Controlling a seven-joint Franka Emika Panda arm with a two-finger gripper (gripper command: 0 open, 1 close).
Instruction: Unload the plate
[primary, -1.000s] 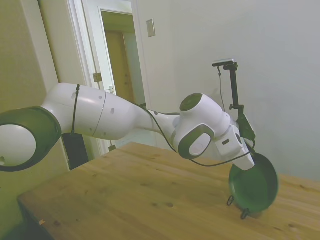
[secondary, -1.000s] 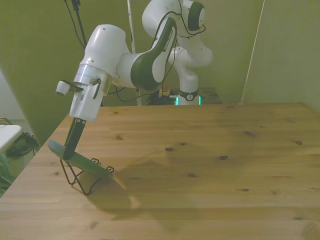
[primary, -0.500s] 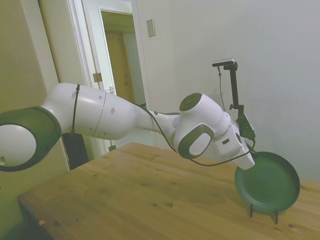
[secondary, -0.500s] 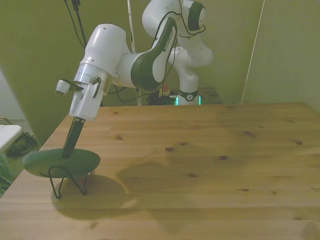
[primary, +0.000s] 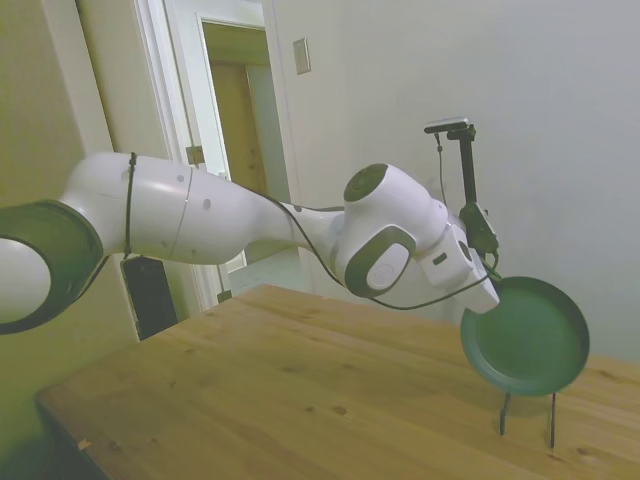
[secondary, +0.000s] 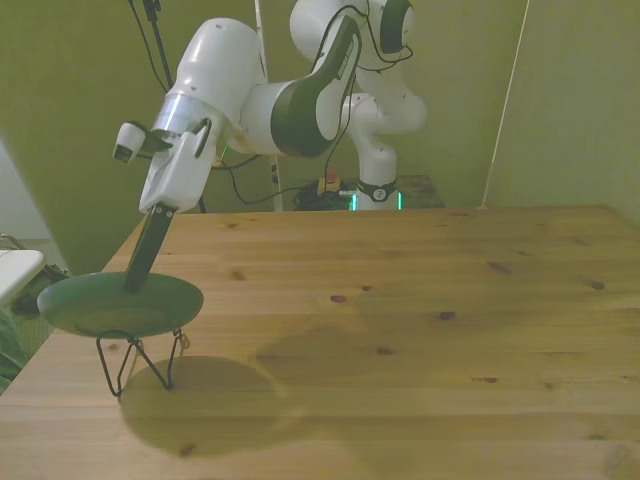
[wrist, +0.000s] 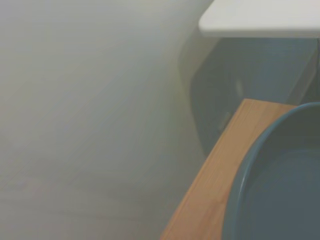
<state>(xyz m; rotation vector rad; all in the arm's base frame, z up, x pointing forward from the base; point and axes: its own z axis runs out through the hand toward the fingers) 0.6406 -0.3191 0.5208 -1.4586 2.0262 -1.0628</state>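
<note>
You have the plate (primary: 527, 338) in the air, its lower edge still below the top of the rack (primary: 527, 414). It is a round, dark green plate, held by its rim. In the side view it is tipped so its hollow face shows; in the front view it reads as a nearly flat disc (secondary: 120, 305) above the wire legs (secondary: 140, 362). The wrist view shows only a blurred arc of its rim (wrist: 250, 165) against the desk edge.

The gripper (secondary: 137, 278) comes down at a slant onto the plate's upper edge, and its jaws are closed on that rim. The plate hangs below and ahead of the jaws, with most of its weight out beyond the grip.

The rack stands directly beneath the plate, near the corner of the desk (secondary: 420, 340) at the front view's left. Bare wood stretches away toward the front view's right.

The lift has only just begun. Next, lift the plate clear, then carry it sideways off the rack and lay it flat on the desk.
</note>
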